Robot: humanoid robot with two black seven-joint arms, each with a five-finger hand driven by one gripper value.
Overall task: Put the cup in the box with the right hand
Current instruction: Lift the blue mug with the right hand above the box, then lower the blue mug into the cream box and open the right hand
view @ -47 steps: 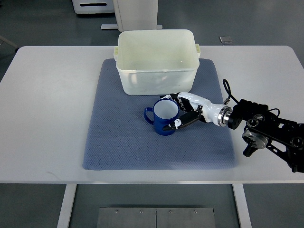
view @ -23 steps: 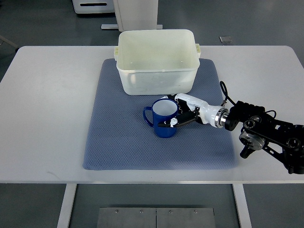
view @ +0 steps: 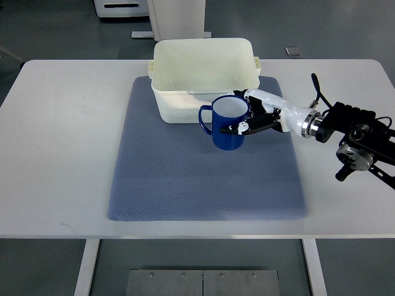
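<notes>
A blue cup with a white inside hangs upright above the mat, in front of the box's near wall, its handle pointing left. My right hand is shut on the cup's right side, fingers wrapped round its rim and wall. The arm comes in from the right edge. The white plastic box stands open and empty at the back of the mat, just behind the cup. The left arm does not show.
A blue-grey mat covers the middle of the white table. The robot's black forearm and wrist joints lie over the table's right side. White equipment stands on the floor beyond the table's far edge.
The right hand has lifted the cup off the mat and carried it up and to the right, towards the box's near wall. The arm has swung back with it.
</notes>
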